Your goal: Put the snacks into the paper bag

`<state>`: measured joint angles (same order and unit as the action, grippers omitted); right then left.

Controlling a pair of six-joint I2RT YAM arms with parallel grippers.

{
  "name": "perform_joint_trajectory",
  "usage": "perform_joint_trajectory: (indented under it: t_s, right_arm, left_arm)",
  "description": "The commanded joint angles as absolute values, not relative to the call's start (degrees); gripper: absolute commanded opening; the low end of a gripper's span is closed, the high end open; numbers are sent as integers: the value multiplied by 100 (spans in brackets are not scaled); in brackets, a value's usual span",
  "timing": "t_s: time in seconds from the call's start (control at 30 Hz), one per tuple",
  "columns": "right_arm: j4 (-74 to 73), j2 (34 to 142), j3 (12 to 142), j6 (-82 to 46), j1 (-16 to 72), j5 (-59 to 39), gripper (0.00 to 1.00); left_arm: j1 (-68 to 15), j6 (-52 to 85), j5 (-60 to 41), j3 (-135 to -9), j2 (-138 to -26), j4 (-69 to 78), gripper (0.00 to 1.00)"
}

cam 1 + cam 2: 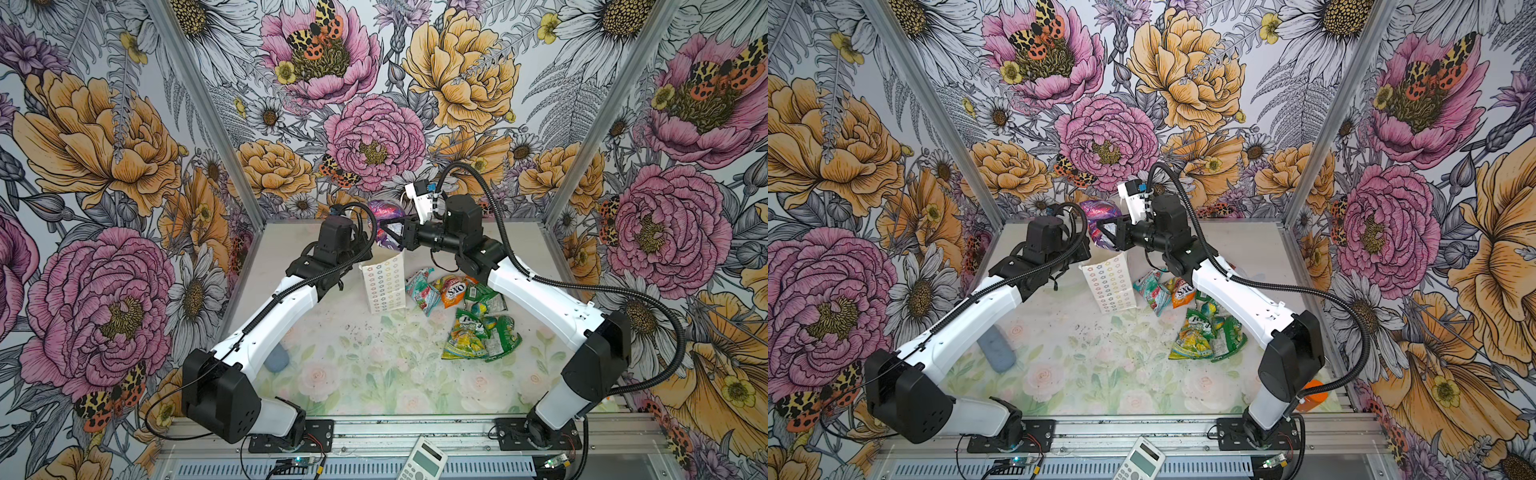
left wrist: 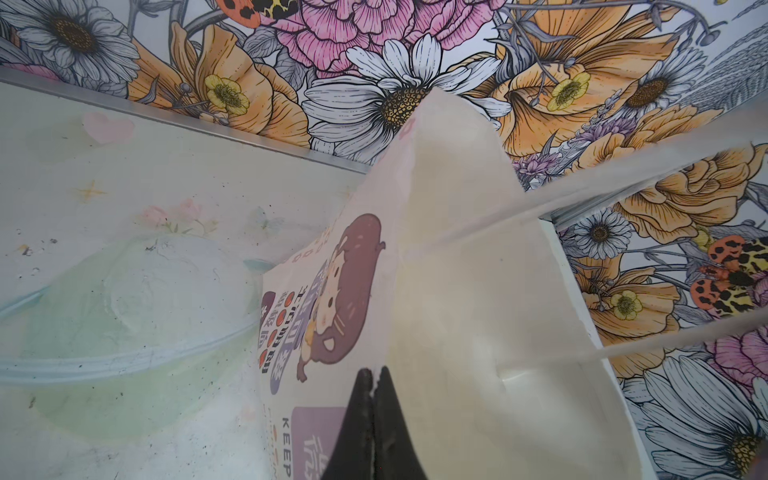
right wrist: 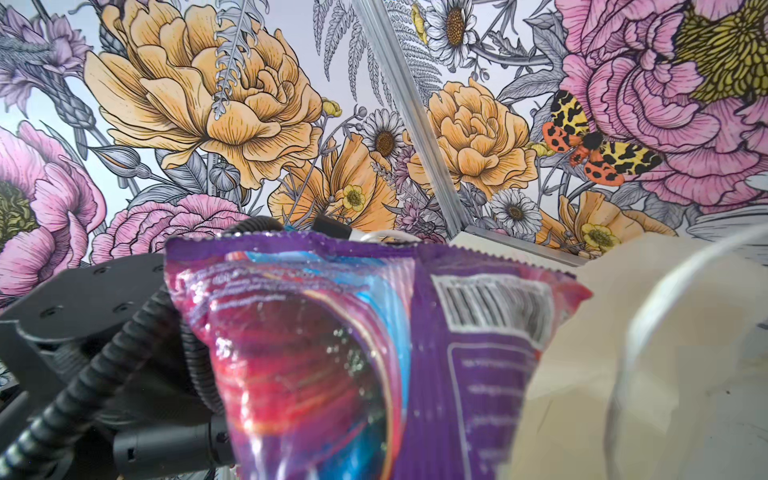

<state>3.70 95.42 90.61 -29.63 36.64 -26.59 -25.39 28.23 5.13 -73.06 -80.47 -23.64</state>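
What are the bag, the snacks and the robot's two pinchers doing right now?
paper bag: standing upright, top open, rim pinched.
left gripper: shut on the paper bag's rim.
right gripper: shut on the purple packet.
purple packet: held up at the bag's open top, not let go.
other snacks: lying in a heap on the table beside the bag.
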Motion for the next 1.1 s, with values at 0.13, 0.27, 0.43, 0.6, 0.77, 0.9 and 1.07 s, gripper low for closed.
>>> perform_joint_trajectory:
  t_s: [0.13, 0.27, 0.43, 0.6, 0.77, 0.9, 1.07]
  right_arm:
    - [65, 9632, 9338, -3084, 3832, -2016, 24]
    - [168, 9668, 9334, -3097, 3858, -1821, 24]
    - [303, 9702, 9279, -3149, 3858, -1303, 24]
    - [414, 9882, 9343, -3282, 3865, -1139, 24]
    - [618, 10008, 9472, -3309, 3883, -994, 24]
    - [738, 10070, 9546, -3300, 3909, -890, 24]
    - [1013, 10081, 9664, -3185, 3971, -579, 26]
  left_arm:
    - [-2574, 2927, 566, -7268, -7980, -2074, 0]
    - [-2581, 2944, 554, -7295, -7998, -2074, 0]
    - [-2598, 2976, 570, -7278, -7998, -2082, 0]
    - [-2611, 3004, 582, -7306, -8041, -2070, 0]
    - [-2633, 3015, 554, -7349, -8125, -2081, 0]
    - [-2646, 3014, 563, -7354, -8174, -2084, 0]
    - [-2650, 3003, 637, -7344, -8161, -2087, 0]
